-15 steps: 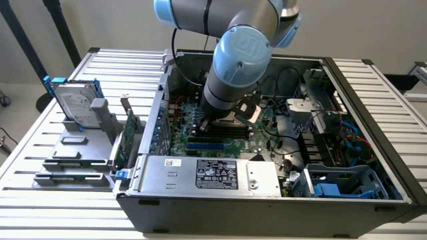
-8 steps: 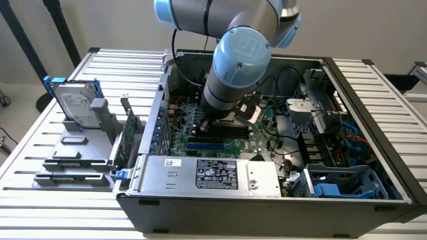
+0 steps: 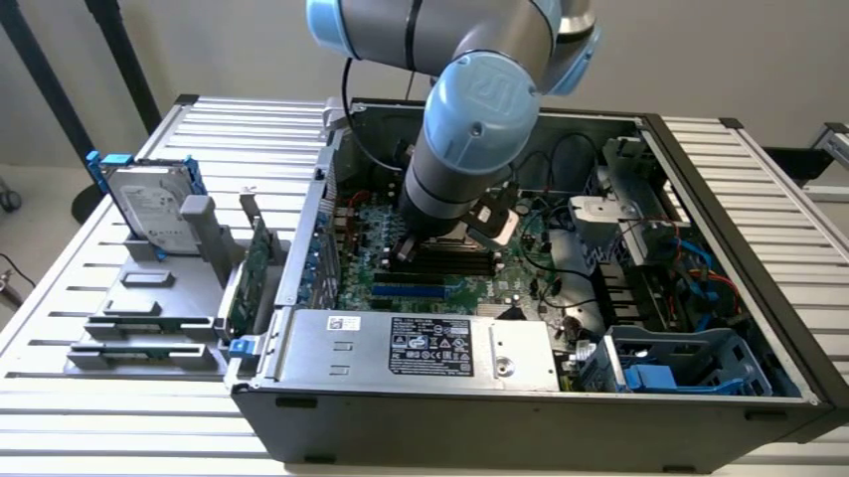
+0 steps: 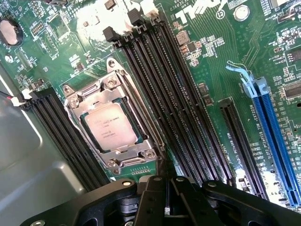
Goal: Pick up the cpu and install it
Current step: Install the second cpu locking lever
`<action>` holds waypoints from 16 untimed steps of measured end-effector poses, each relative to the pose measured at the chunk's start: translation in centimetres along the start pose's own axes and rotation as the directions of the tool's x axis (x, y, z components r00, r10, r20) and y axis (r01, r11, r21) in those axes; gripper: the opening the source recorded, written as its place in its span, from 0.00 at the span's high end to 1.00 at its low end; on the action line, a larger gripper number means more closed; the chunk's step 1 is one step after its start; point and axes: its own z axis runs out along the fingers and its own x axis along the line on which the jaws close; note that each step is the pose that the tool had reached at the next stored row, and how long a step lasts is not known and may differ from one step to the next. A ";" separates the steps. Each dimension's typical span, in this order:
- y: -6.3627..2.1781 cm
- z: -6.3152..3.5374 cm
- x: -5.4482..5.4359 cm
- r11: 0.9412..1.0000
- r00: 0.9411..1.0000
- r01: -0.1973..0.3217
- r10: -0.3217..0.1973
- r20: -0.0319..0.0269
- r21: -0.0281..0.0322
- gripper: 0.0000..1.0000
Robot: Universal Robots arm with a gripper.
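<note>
Where the socket [image 4: 113, 129] frames it, the cpu [image 4: 109, 127] bears illegible print.

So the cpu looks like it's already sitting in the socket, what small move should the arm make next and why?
Probably lift the gripper straight up, away from the motherboard. In the wrist view the cpu lies flat inside the socket frame, and the shut gripper holds nothing and hangs beside the socket above the memory slots, so a vertical retreat looks safest.

Arm [image 3: 458, 149] pose: reaching down, wrist tilted.
Gripper [image 4: 167, 207] pointed downward at a tilt, jaws fully closed with fingers [image 4: 157, 200] pressed together, nothing held between them. Blue-capped wrist joint [image 3: 484, 94] uppermost, grey forearm segment below it.
</note>
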 end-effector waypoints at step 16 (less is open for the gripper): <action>-0.24 -0.61 0.3 1.000 1.000 -0.006 0.006 0.030 -0.011 0.89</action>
